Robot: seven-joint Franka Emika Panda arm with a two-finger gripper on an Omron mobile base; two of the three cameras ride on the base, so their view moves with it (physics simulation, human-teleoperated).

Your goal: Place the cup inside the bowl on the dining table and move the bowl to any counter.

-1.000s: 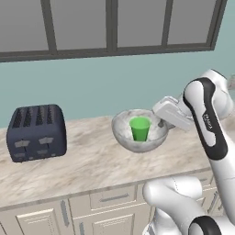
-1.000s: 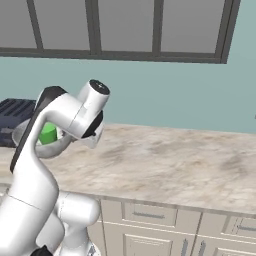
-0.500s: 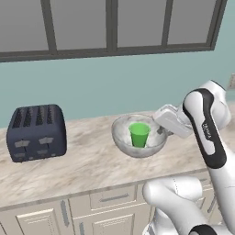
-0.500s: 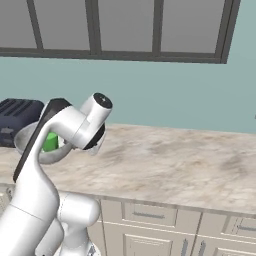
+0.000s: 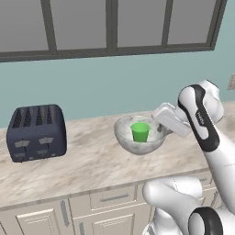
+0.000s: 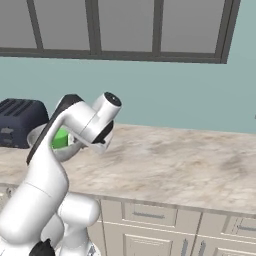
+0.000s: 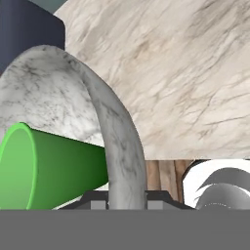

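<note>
Bowl [image 5: 139,137] sits over the counter [image 5: 92,160] mid-depth, right of the toaster [image 5: 36,132] at the left end, cup [image 5: 140,131] upright inside it; can't tell if its base touches the marble. Beige marbled worktop, cream cabinet fronts below, teal wall and dark-framed windows behind. Gripper [image 7: 126,195] pinches the bowl's right rim, fingertips mostly cut off in the hand view; in the right base view the arm hides most of the bowl.

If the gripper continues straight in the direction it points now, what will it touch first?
Likely nothing new: the gripper is already shut on the bowl rim. Pushed on, it drives the bowl, with the cup inside, toward the counter; depth is unclear.
</note>
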